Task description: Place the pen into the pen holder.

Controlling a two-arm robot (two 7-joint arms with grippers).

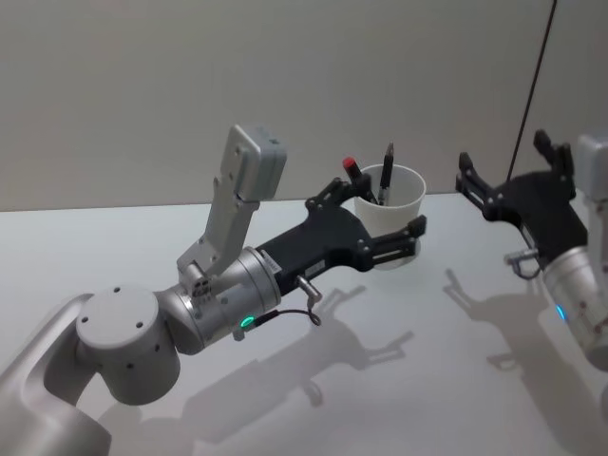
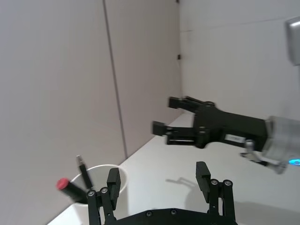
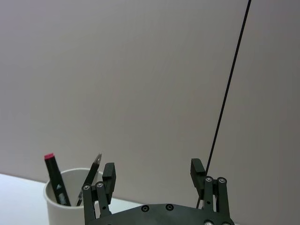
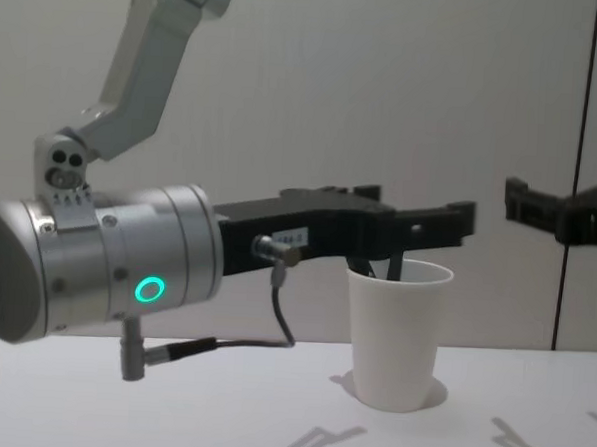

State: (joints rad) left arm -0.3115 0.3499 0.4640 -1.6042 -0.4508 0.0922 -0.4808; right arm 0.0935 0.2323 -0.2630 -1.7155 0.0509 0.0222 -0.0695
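Left gripper (image 1: 380, 223) hangs wide open, empty, beside pen holder (image 1: 391, 217). Pen (image 1: 387, 175) stands inside; seemingly rigid, slim, best gripped mid-barrel. Right gripper (image 1: 499, 176) idles open, apart.

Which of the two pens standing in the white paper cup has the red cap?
The thicker black marker, leaning toward the robot's left side of the white paper cup, has the red cap. The slimmer dark pen beside it ends in a thin silvery tip.

A white table (image 1: 399, 380) carries one white cup (image 1: 394, 220), standing upright toward its far side.
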